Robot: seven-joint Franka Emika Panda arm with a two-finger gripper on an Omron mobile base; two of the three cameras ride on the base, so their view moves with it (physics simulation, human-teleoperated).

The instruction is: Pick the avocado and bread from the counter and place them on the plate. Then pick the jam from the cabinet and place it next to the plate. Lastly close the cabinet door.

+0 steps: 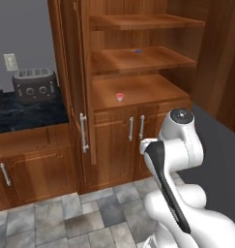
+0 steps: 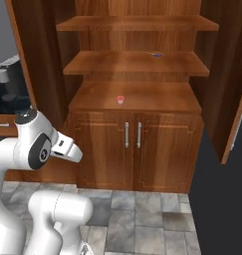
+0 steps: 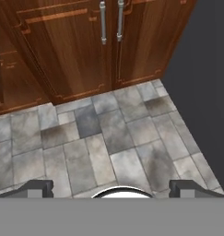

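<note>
I am facing the cabinet [image 1: 138,68], and its shelves are standing open to me. On the lowest shelf a small red-lidded jar, the jam [image 1: 120,97], is sitting alone near the front edge, left of centre. On the shelf above, a tiny blue thing [image 1: 137,50] is lying; it is too small for me to tell what it is. The door [image 1: 73,72] is hanging open at the left, edge-on to me, with its silver handle [image 1: 83,132] low on the panel. In the right base view another tall panel [image 2: 231,79] is swinging out at the right. Below the shelves the two small doors [image 2: 132,149] are closed, their bar handles side by side.

To the left, a grey toaster [image 1: 35,85] is sitting on the black table [image 1: 27,114], with a pale wall switch [image 1: 10,61] behind it. I am reading no labels or writing anywhere.

My arm [image 1: 174,160] is folded low in front of the small doors, well below the jam. The hand [image 3: 111,189] is pointing down at the grey floor tiles [image 3: 109,138], its fingertips [image 3: 32,188] spread wide apart with nothing between them.
</note>
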